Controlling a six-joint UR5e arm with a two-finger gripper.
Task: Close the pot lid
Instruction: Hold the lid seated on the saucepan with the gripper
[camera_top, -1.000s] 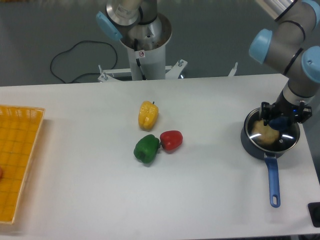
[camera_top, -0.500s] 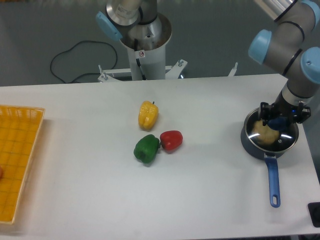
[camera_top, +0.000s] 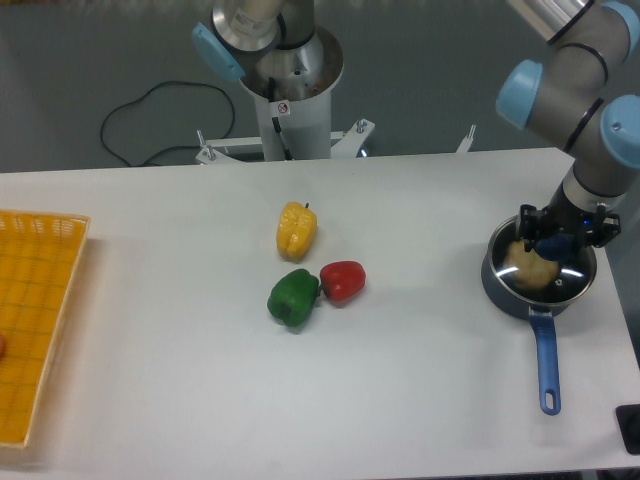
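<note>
A white desk (camera_top: 180, 400) fills the frame. At the right edge, the gripper (camera_top: 560, 240) reaches down over the pot (camera_top: 495, 280), whose bright-blue handle points toward the bottom of the frame. The glass lid (camera_top: 570, 280) lies over the pot's mouth, most likely placed there so it can seat on the rim; whether it sits fully flat cannot be told. The fingers stand at the lid's knob (the blue knob itself shows between them), and whether they are clenched on it or released is not clear from this view. Through the glass, a pale, rounded item (camera_top: 528, 265) rests inside the pot.

Near the middle of the desk lie three peppers: a yellow one (camera_top: 296, 229) uppermost, a green one (camera_top: 293, 297) and a red one (camera_top: 343, 280) touching just below it. At the left edge sits a yellow basket (camera_top: 40, 300), its contents mostly out of frame.
</note>
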